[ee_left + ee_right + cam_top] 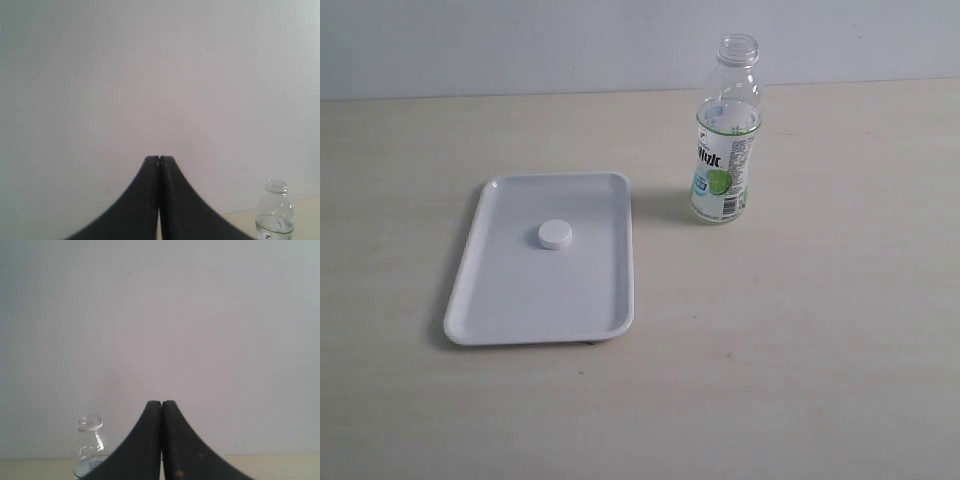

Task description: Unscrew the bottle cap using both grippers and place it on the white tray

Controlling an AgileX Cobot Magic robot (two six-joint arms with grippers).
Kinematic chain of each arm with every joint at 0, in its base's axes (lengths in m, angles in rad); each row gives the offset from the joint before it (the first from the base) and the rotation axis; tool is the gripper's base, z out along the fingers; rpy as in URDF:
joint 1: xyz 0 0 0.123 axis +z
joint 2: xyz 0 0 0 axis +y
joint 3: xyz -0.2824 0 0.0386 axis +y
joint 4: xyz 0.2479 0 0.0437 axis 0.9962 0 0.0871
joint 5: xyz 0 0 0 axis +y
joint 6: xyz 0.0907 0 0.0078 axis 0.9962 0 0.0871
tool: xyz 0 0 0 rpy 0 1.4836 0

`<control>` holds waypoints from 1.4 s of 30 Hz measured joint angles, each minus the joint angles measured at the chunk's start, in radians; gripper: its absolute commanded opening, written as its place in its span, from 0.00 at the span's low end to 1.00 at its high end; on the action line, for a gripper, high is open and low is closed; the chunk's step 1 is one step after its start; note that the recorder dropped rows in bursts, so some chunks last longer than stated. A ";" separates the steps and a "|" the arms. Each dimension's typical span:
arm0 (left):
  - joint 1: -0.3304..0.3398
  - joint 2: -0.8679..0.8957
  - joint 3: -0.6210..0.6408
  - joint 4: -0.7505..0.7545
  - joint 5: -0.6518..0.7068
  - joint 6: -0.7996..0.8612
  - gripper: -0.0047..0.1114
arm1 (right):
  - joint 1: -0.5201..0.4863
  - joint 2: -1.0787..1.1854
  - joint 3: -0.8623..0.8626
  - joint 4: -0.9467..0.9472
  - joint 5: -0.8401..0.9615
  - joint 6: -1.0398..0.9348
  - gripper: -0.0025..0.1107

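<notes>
On the white tray the bottle cap lies flat; left claw and right claw are pinched empty, so best park both clear of the bottle.

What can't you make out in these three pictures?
- Exterior view: the small print on the bottle is too small to read.
- Left wrist view: the bottle's lower half is cut off by the picture's edge.
- Right wrist view: the bottle's base is hidden by the right gripper and the edge.
- Exterior view: neither arm is in frame; the left gripper shows only in its wrist view.
</notes>
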 measured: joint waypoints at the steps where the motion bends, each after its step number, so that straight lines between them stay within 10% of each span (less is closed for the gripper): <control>1: 0.000 -0.022 0.010 0.000 0.002 0.000 0.04 | 0.000 -0.002 0.000 0.000 0.006 0.016 0.02; 24: 0.000 -0.299 0.070 0.008 0.454 0.083 0.04 | 0.000 -0.002 0.000 0.024 0.489 0.237 0.02; 42: 0.000 -0.299 0.070 0.008 0.475 0.083 0.04 | 0.000 -0.002 0.000 0.028 0.513 0.238 0.02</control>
